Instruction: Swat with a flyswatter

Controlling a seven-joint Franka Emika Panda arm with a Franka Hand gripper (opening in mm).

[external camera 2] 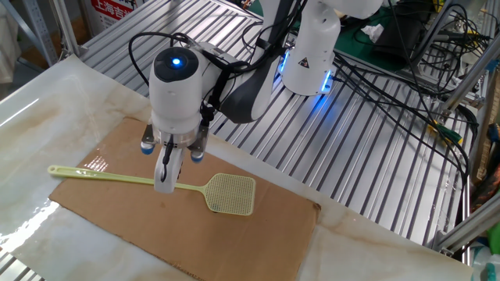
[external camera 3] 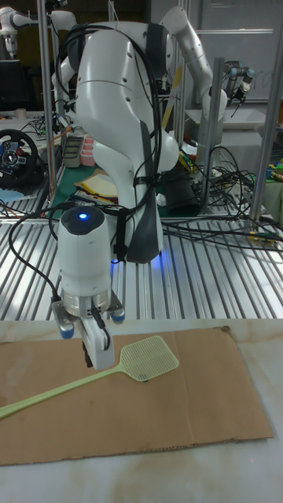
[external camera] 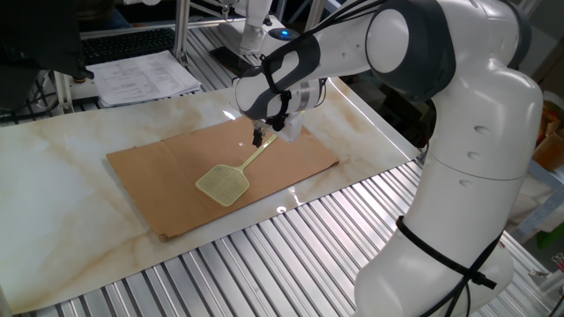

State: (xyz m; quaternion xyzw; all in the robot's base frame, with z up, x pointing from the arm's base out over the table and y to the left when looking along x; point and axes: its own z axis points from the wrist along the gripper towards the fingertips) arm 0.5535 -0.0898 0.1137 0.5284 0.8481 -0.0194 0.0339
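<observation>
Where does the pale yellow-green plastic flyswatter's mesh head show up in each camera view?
One fixed view: pale yellow-green plastic flyswatter's mesh head, left of centre on the cardboard.
The other fixed view: mesh head, centre, right of the gripper.
Tall fixed view: mesh head, centre, lower half.
Shared landmark: the brown cardboard sheet beneath it.

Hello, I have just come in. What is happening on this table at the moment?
A white robot arm is reaching down to a flyswatter that lies flat on a cardboard sheet on the table. Its gripper is down at the thin handle, about midway along it, and the jaws are closing. The mesh head rests on the cardboard, so the swatter is not lifted yet and no swat has begun.
</observation>
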